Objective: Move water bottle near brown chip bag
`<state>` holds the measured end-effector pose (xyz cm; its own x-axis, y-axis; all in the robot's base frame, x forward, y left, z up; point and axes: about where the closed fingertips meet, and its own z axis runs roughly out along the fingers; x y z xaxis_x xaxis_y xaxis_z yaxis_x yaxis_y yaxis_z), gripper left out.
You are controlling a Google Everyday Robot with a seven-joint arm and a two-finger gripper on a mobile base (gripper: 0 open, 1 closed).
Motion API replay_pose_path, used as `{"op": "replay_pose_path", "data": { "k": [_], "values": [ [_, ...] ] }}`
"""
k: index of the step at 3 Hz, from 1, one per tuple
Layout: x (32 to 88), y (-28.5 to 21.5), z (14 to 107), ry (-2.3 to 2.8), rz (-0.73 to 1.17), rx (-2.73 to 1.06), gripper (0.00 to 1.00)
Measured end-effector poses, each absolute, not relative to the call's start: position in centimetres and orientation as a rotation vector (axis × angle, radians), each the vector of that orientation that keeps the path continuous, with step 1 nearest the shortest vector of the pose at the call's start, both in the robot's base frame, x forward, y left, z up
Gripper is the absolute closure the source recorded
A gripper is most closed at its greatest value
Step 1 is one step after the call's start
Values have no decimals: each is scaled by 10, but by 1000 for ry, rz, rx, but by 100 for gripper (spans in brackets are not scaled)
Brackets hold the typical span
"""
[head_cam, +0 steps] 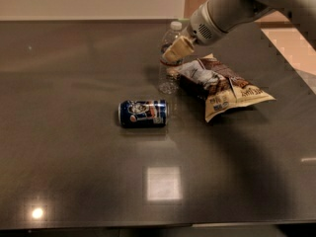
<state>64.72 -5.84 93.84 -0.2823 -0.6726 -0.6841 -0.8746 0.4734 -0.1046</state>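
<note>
The water bottle (168,63), clear with a white cap, stands upright on the dark table (74,172), just left of the brown chip bag (222,85). The bag lies flat, its near edge almost touching the bottle's base. My gripper (177,50), cream-coloured at the end of a white arm coming in from the upper right, sits against the right side of the bottle's upper half, above the bag's left end. The bottle's base rests on the table.
A dark blue soda can (143,113) lies on its side a little in front of and left of the bottle. The table's right edge (296,63) runs close behind the bag.
</note>
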Motion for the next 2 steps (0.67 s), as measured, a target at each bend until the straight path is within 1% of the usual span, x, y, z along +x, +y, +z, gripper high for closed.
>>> {"op": "replay_pose_path", "data": {
  "k": [1, 2],
  "values": [
    [647, -57, 937, 2046, 386, -1281, 0],
    [647, -56, 937, 2046, 386, -1282, 0]
  ]
}}
